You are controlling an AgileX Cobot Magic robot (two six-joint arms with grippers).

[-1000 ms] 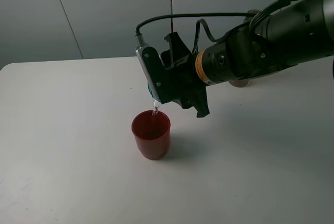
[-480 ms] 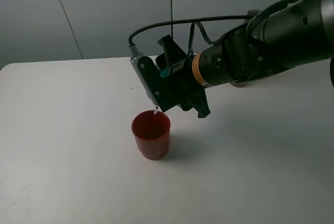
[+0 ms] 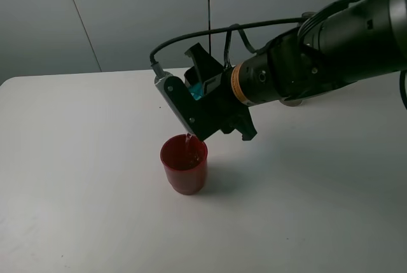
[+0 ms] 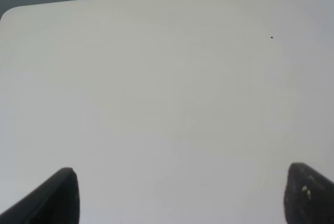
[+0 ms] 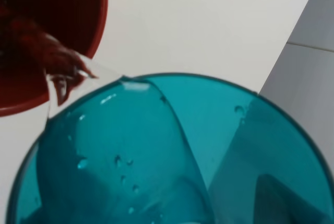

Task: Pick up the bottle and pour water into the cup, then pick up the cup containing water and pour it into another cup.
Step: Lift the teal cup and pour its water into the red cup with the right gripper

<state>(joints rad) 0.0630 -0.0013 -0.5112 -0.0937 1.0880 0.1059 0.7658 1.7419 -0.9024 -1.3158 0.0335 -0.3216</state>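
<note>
Tipped teal cup [image 5: 172, 156] trickles water into upright red cup [image 3: 184, 163]

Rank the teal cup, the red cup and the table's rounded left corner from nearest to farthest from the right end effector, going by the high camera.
1. teal cup: gripped in the right end effector, tipped to pour.
2. red cup: standing upright just below it.
3. table's rounded left corner: far off at the view's left edge.

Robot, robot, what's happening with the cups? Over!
Right gripper shut on teal cup, tipped, water streaming into red cup. Left gripper open, idle. Nothing in the way.
</note>
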